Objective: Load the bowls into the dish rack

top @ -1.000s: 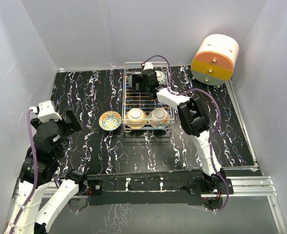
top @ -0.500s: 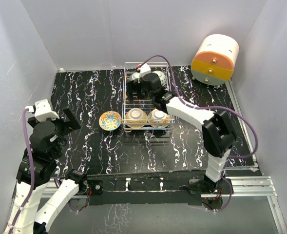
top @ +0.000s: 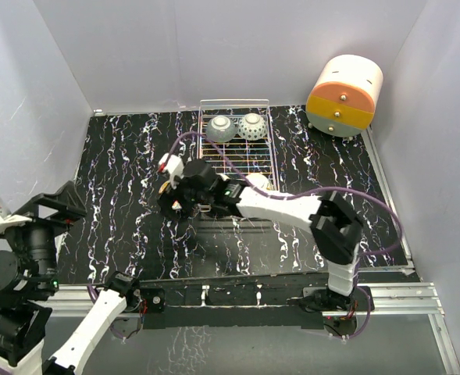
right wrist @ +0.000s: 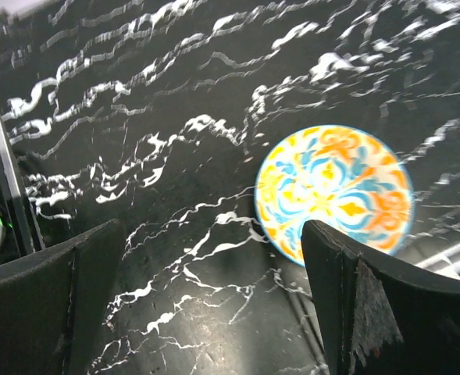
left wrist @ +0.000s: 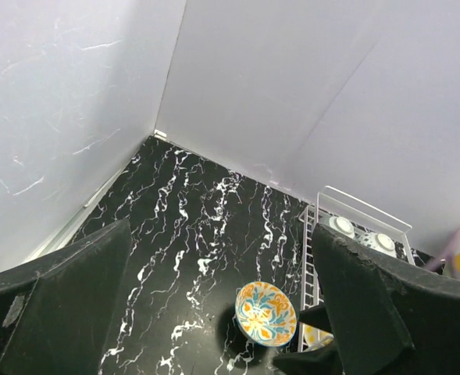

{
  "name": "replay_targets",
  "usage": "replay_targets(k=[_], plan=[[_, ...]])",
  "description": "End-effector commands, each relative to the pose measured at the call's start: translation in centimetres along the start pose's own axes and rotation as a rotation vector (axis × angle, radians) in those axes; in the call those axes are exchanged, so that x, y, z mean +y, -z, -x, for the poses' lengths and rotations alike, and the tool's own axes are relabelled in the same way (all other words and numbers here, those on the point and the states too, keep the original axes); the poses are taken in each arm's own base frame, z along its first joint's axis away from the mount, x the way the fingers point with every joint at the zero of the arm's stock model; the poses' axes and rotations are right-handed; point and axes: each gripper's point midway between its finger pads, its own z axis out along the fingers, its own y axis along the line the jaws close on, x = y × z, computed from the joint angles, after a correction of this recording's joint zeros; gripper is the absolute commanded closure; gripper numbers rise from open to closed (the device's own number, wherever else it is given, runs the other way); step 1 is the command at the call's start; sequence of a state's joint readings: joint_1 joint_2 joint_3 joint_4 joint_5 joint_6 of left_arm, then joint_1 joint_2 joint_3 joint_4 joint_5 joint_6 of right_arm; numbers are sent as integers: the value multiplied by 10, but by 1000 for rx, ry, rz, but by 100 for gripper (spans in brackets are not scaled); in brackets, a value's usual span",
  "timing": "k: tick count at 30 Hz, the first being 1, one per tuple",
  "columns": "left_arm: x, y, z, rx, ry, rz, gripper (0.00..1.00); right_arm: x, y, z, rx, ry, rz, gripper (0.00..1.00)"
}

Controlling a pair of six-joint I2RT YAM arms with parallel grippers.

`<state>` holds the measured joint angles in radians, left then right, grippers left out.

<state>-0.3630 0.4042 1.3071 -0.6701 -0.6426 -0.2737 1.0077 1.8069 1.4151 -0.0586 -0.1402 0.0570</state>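
Observation:
The dish rack (top: 234, 148) is a silver wire basket at the back middle of the table, also in the left wrist view (left wrist: 353, 221). Two pale bowls (top: 220, 129) (top: 251, 125) sit upside down at its far end; my right arm hides its near end. One bowl with an orange, yellow and teal inside (right wrist: 333, 191) (left wrist: 265, 312) lies on the black table left of the rack. My right gripper (right wrist: 212, 226) (top: 180, 200) hovers open over it, its right finger overlapping the bowl's near rim. My left gripper (left wrist: 220, 228) (top: 58, 205) is open and empty at the near left.
An orange-and-cream drawer cabinet (top: 344, 95) stands at the back right corner. White walls close the table on three sides. A metal rail (top: 253, 294) with the arm bases runs along the near edge.
My right arm swung from the far end of the rack to the near left, over the bowl on the table. My left arm drew back toward the near left corner.

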Motion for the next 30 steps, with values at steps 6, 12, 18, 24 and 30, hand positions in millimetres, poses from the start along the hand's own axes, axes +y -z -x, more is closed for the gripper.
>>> replay_targets(k=[6, 12, 18, 24, 30], plan=[[20, 16, 2, 5, -10, 45, 3, 11, -67, -48, 189, 107, 51, 1], [23, 17, -3, 13, -17, 50, 3, -15, -88, -73, 228, 137, -70, 3], [21, 13, -9, 24, -23, 47, 3, -32, -101, -81, 230, 191, -141, 5], [22, 12, -11, 26, -27, 56, 3, -42, -109, -82, 242, 231, -183, 26], [22, 10, -12, 30, -31, 61, 3, -42, -113, -85, 253, 247, -183, 40]])
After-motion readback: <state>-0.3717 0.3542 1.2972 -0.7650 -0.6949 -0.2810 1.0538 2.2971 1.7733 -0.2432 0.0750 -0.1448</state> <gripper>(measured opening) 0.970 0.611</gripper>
